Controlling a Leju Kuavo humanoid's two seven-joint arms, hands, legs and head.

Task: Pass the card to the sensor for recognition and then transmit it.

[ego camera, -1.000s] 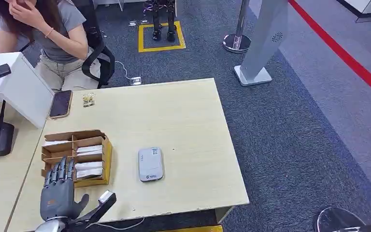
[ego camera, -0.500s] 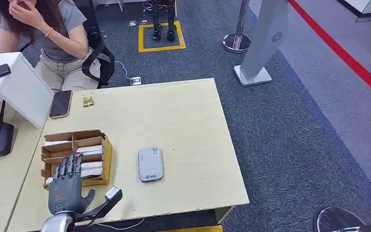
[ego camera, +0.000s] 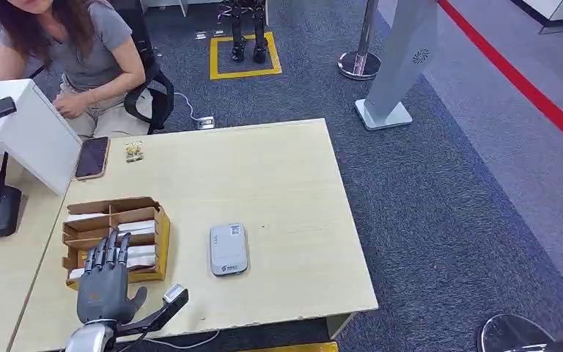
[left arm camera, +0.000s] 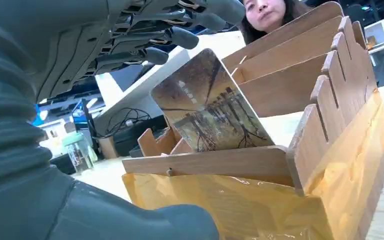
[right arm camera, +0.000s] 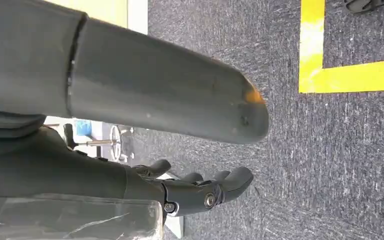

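Left hand point(ego camera: 102, 282) hovers, fingers spread, empty, above the slotted wooden card box point(ego camera: 157, 246). Thin stiff glossy printed card point(left arm camera: 207, 105) looks light and slippery; best pinched at its exposed top edge. Right hand point(right arm camera: 200, 190) hangs open, holding nothing.

Card box point(ego camera: 141, 213) on table point(ego camera: 278, 169), sensor point(ego camera: 229, 249) to its right, phone point(ego camera: 92, 157) behind box.

We note the card point(left arm camera: 207, 107), printed with a brownish picture of bare trees, standing tilted on edge in the near compartment of the slotted wooden card box point(ego camera: 157, 220), more pale cards point(ego camera: 138, 227) lying in its other slots. The box sits on the left part of the table. The sensor point(ego camera: 228, 249), a flat grey-white rounded pad, lies face up just to the right of the box, apart from it.
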